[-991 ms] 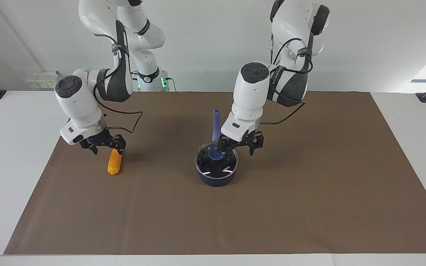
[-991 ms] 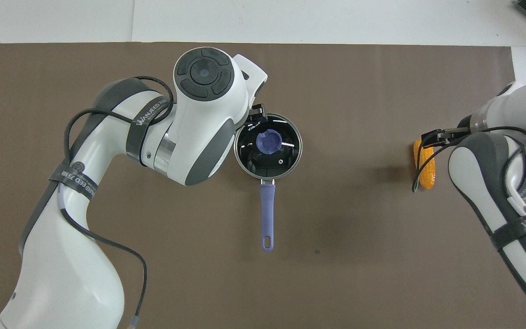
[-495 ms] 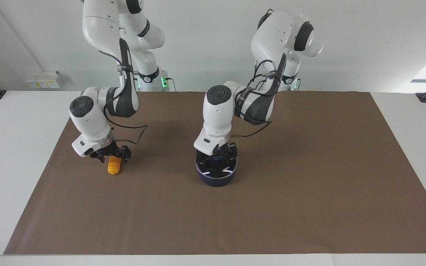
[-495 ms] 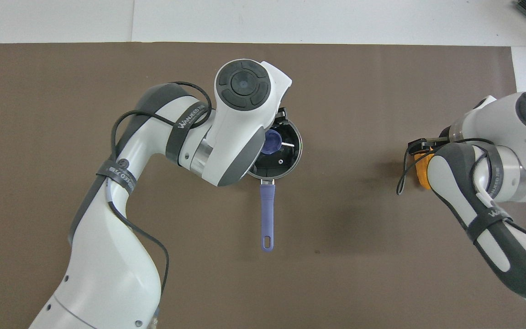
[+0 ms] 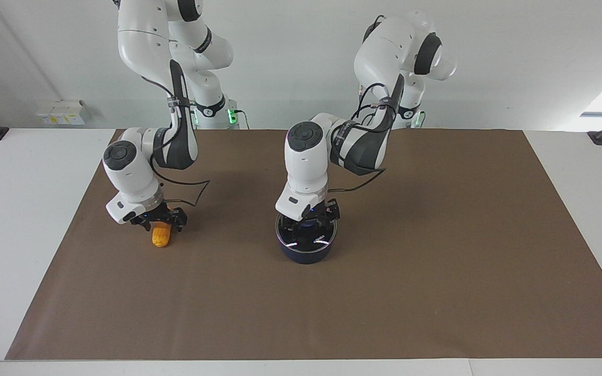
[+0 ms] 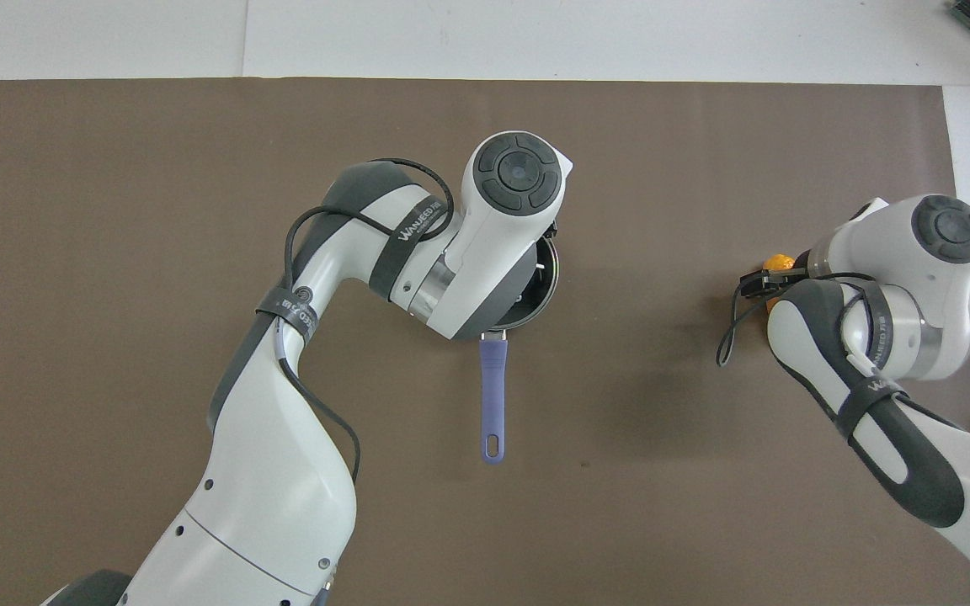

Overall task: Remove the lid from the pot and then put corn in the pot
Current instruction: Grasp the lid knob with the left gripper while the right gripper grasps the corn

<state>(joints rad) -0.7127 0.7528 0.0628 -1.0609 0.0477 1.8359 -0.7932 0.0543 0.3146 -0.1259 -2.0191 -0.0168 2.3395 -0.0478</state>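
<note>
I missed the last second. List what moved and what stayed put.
The left gripper swung from beside the lid to right over its knob and came down onto it. The right gripper dropped closer around the corn. The lid is still on the pot; pot and corn have not shifted.

The white table carries a brown mat that covers most of its surface. The pot stands on the mat near its middle, with its handle pointing toward the robots. The corn lies on the mat toward the right arm's end of the table, well apart from the pot.
</note>
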